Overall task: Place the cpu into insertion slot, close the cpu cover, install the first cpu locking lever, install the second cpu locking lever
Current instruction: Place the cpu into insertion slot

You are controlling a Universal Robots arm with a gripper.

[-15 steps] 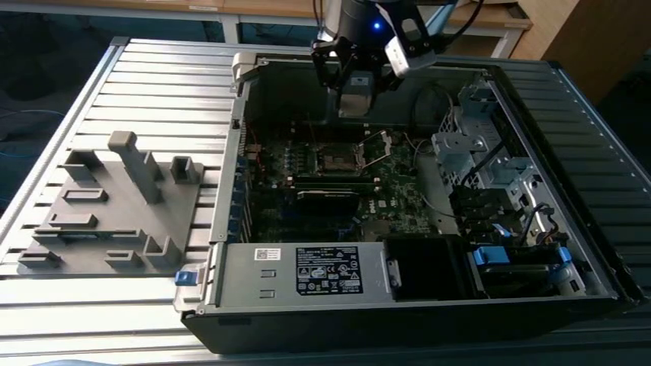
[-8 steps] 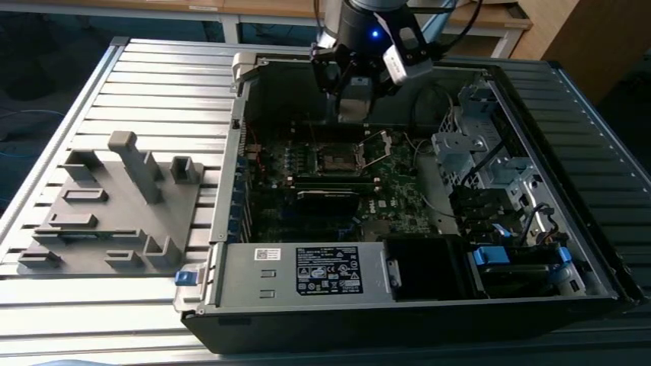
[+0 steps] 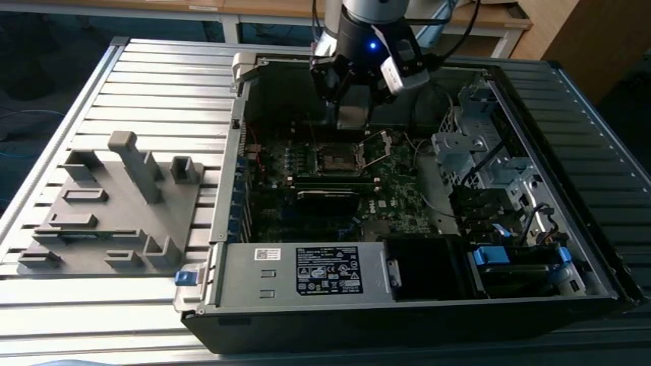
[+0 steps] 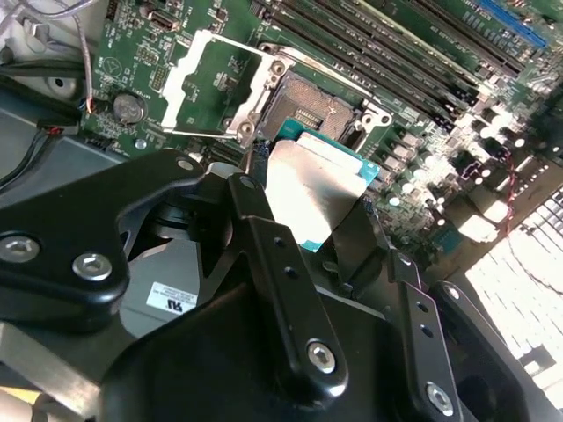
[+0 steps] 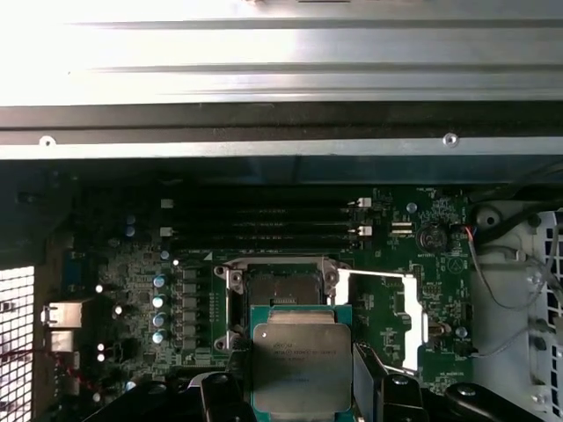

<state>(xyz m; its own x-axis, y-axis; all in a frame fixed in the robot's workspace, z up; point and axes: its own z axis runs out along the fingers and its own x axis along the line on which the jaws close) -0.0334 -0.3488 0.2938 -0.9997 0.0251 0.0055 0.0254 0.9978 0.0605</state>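
Gripper (image 5: 303,397) was clamped on the cpu (image 5: 302,365) by two opposite edges, with the chip lying flat between the jaws. The slot (image 5: 281,290) sat just beyond the chip's leading edge, and the cover (image 5: 413,316) was swung open beside the slot. The cpu is a flat square with a dull silver-grey lid and a green board rim; my guess is it's light, stiff, slick on top and fragile underneath, so hold it by the edges only and keep the squeeze modest.

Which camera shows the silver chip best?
The first wrist view: the cpu faces it squarely, metal top nearly whole. The second wrist view shows it slanted, partly behind the pincer. Exterior view: hardly anything of it.
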